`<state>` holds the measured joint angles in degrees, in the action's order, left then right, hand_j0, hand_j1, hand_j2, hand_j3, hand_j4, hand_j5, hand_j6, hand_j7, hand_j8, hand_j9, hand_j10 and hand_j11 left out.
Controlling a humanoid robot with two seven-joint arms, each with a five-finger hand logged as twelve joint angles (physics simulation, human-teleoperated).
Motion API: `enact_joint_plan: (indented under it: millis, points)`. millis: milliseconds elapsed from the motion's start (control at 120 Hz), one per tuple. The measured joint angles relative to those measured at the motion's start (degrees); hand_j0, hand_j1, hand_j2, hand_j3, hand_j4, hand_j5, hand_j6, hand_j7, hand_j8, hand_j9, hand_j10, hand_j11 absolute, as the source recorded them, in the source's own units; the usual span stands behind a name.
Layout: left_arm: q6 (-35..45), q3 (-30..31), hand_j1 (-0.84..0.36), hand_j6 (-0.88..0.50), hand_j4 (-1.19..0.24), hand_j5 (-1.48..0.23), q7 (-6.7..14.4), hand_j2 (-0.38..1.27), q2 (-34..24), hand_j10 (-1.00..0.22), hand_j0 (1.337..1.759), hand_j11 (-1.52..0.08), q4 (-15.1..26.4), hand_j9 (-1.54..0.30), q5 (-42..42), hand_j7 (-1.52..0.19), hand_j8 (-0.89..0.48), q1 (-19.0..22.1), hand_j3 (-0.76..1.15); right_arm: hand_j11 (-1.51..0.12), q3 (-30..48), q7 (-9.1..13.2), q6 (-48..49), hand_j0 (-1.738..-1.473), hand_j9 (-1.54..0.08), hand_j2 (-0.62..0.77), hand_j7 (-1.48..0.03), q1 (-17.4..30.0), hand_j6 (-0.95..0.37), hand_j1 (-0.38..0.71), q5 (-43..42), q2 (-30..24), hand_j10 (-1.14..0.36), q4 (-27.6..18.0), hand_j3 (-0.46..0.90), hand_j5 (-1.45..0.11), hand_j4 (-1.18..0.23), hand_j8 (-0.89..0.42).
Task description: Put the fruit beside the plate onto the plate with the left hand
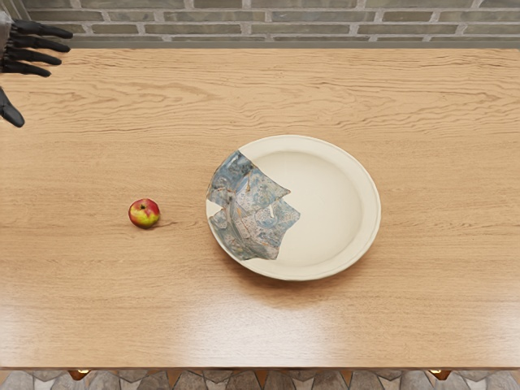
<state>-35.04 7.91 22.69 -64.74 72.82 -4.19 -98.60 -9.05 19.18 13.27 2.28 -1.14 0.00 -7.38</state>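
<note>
Your left hand (28,55) is up in the far left corner, fingers spread and holding nothing, well apart from the apple (144,213). The apple sits on the table (406,325), near the plate (357,203) on its left. A crumpled bluish wrapper (250,210) lies over the plate's left rim.

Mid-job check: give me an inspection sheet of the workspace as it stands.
Surface: wooden table.
Job's things: apple on the table, left of the plate and apart from it; no fruit on the plate.
Clutter: crumpled blue patterned sheet lying on the plate's left side, reaching over its rim.
Grippers: left hand at the top left corner, fingers spread, holding nothing; right hand not in view.
Cables: nothing seen.
Surroundings: brick wall behind the table.
</note>
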Motion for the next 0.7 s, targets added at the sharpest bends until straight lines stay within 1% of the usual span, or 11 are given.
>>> enact_joint_plan:
  millis: [25, 83, 158, 217, 258, 283, 383, 467, 550, 617, 700]
  points:
    - [0.0, 5.5, 0.33, -0.01, -0.01, -0.02, -1.8, 0.00, 2.2, -0.01, 1.658, -0.02, 0.0, -0.02, 1.0, -0.02, -0.01, -3.6, 0.00, 0.00, 0.0, 0.0, 0.0, -1.658, 0.00, 0.00, 0.00, 0.0, 0.00, -0.35, 0.0, 0.0, 0.00, 0.0, 0.00, 0.00, 0.00, 0.00]
    - [0.1, 17.3, 0.33, -0.02, -0.02, -0.02, -6.1, 0.00, 6.6, -0.02, 1.658, -0.02, 0.3, -0.02, 2.6, -0.02, -0.02, -9.3, 0.00, 0.00, 0.0, 0.0, 0.0, -1.658, 0.00, 0.00, 0.00, 0.0, 0.00, -0.35, 0.0, 0.0, 0.00, 0.0, 0.00, 0.00, 0.00, 0.00]
    - [3.3, 31.2, 0.33, -0.02, -0.02, -0.02, -10.6, 0.00, 11.7, -0.02, 1.658, -0.02, 2.8, -0.02, 3.8, -0.02, -0.02, -16.4, 0.00, 0.00, 0.0, 0.0, 0.0, -1.658, 0.00, 0.00, 0.00, 0.0, 0.00, -0.35, 0.0, 0.0, 0.00, 0.0, 0.00, 0.00, 0.00, 0.00]
    - [7.2, 39.8, 0.33, -0.02, -0.02, -0.02, -13.1, 0.00, 17.5, -0.02, 1.658, -0.02, 4.8, -0.02, 4.3, -0.02, -0.02, -17.6, 0.00, 0.00, 0.0, 0.0, 0.0, -1.658, 0.00, 0.00, 0.00, 0.0, 0.00, -0.35, 0.0, 0.0, 0.00, 0.0, 0.00, 0.00, 0.00, 0.00]
    - [11.6, 44.5, 0.33, -0.02, -0.02, -0.02, -14.2, 0.00, 23.2, -0.02, 1.658, -0.02, 6.4, -0.02, 4.5, -0.02, -0.02, -17.6, 0.00, 0.00, 0.0, 0.0, 0.0, -1.658, 0.00, 0.00, 0.00, 0.0, 0.00, -0.35, 0.0, 0.0, 0.00, 0.0, 0.00, 0.00, 0.00, 0.00]
    - [14.6, 46.7, 0.33, -0.02, -0.02, -0.03, -14.7, 0.00, 25.3, -0.02, 1.658, -0.03, 7.4, -0.03, 4.6, -0.03, -0.02, -17.6, 0.00, 0.00, 0.0, 0.0, 0.0, -1.658, 0.00, 0.00, 0.00, 0.0, 0.00, -0.35, 0.0, 0.0, 0.00, 0.0, 0.00, 0.00, 0.00, 0.00]
    - [28.2, 53.0, 0.32, -0.03, -0.03, -0.03, -15.9, 0.00, 33.1, -0.03, 1.658, -0.03, 10.8, -0.03, 5.0, -0.03, -0.03, -17.2, 0.00, 0.00, 0.0, 0.0, 0.0, -1.658, 0.00, 0.00, 0.00, 0.0, 0.00, -0.35, 0.0, 0.0, 0.00, 0.0, 0.00, 0.00, 0.00, 0.00]
    - [40.3, 55.6, 0.31, -0.03, -0.03, -0.04, -16.2, 0.01, 35.6, -0.03, 1.658, -0.04, 13.3, -0.04, 5.2, -0.04, -0.03, -16.9, 0.00, 0.00, 0.0, 0.0, 0.0, -1.658, 0.00, 0.00, 0.00, 0.0, 0.00, -0.35, 0.0, 0.0, 0.00, 0.0, 0.00, 0.00, 0.00, 0.00]
    - [51.8, 56.8, 0.31, -0.03, -0.03, -0.04, -16.4, 0.01, 38.7, -0.03, 1.658, -0.04, 15.1, -0.04, 5.3, -0.04, -0.03, -15.3, 0.00, 0.00, 0.0, 0.0, 0.0, -1.658, 0.00, 0.00, 0.00, 0.0, 0.00, -0.35, 0.0, 0.0, 0.00, 0.0, 0.00, 0.00, 0.00, 0.00]
    - [57.1, 57.0, 0.31, -0.03, -0.03, -0.04, -16.4, 0.01, 40.5, -0.03, 1.658, -0.04, 16.1, -0.04, 5.3, -0.04, -0.03, -13.8, 0.00, 0.00, 0.0, 0.0, 0.0, -1.658, 0.00, 0.00, 0.00, 0.0, 0.00, -0.35, 0.0, 0.0, 0.00, 0.0, 0.00, 0.00, 0.00, 0.00]
    - [60.3, 56.2, 0.31, -0.04, -0.04, -0.05, -16.4, 0.01, 40.9, -0.04, 1.658, -0.05, 18.0, -0.05, 5.3, -0.05, -0.04, -12.6, 0.00, 0.00, 0.0, 0.0, 0.0, -1.658, 0.00, 0.00, 0.00, 0.0, 0.00, -0.35, 0.0, 0.0, 0.00, 0.0, 0.00, 0.00, 0.00, 0.00]
